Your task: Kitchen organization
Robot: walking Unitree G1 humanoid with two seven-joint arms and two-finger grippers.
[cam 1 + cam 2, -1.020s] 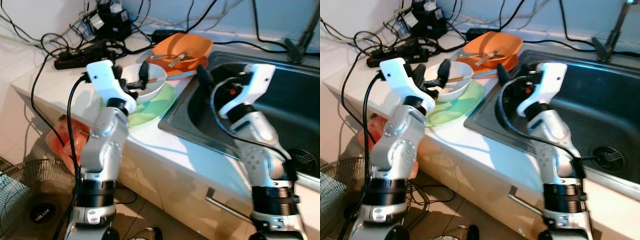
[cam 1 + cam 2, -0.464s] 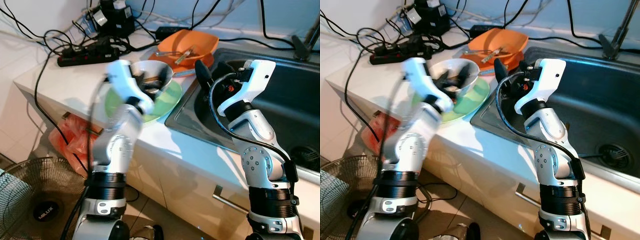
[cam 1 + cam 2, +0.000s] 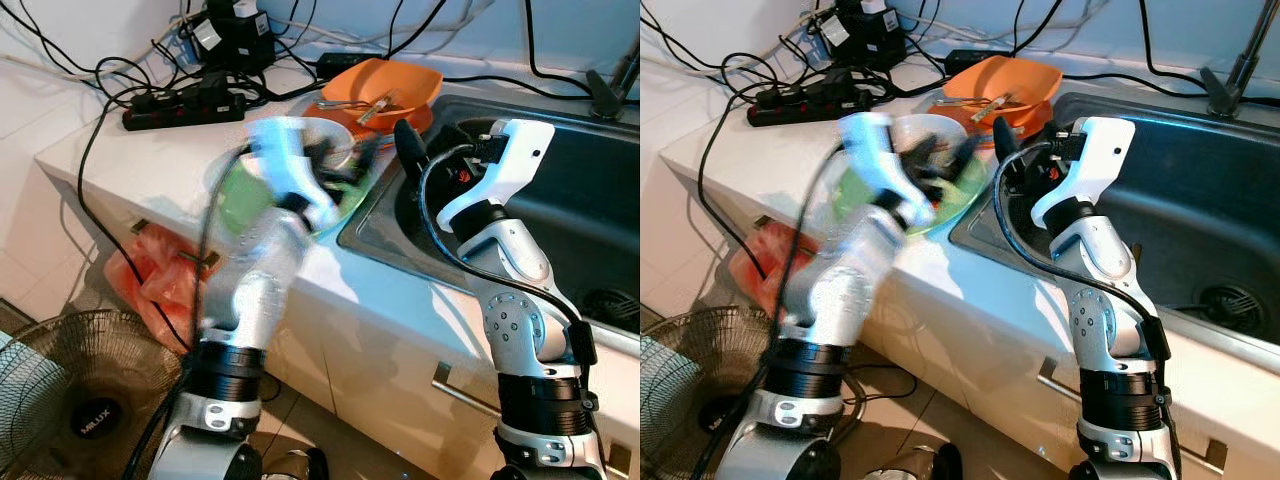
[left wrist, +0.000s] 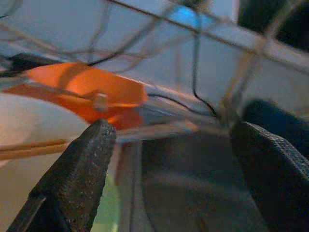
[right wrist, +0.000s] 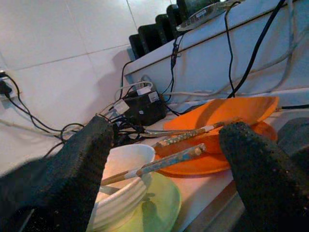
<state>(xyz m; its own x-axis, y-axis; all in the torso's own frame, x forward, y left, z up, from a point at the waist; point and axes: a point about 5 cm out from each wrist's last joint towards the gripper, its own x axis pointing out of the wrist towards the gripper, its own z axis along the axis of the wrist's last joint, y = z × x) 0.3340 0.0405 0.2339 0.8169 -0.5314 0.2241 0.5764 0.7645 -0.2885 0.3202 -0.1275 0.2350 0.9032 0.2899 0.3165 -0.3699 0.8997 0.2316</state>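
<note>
While my left arm is motion-blurred in the head views, my left gripper (image 4: 169, 169) sits over the white bowl (image 3: 930, 135) on the counter; the left wrist view shows its two black fingers (image 4: 79, 166) spread wide with nothing between them. The bowl rests on a pale green plate (image 3: 960, 195) just beside the sink (image 3: 590, 190) edge. Whether the fingers touch the bowl, I can't tell through the blur.

My right gripper (image 5: 169, 159) is raised at the sink's near-left corner, pointing toward the dishes. Its fingers (image 5: 77, 169) are also spread, holding nothing.

In the right wrist view, the white bowl (image 5: 123, 186) has a chopstick (image 5: 154, 164) lying across its rim. Behind it is an orange bowl (image 5: 231, 113) on an orange plate (image 5: 193, 162), with another utensil (image 5: 193, 134) resting in it. In the head views the orange bowl (image 3: 395, 85) sits at the sink's far-left corner, past the white bowl.

A black power strip (image 3: 185, 105) and tangled cables (image 3: 120, 75) sit at the back of the white counter (image 3: 150, 150). An orange plastic bag (image 3: 150, 290) hangs below the counter edge, and a floor fan (image 3: 70, 400) stands nearby.
</note>
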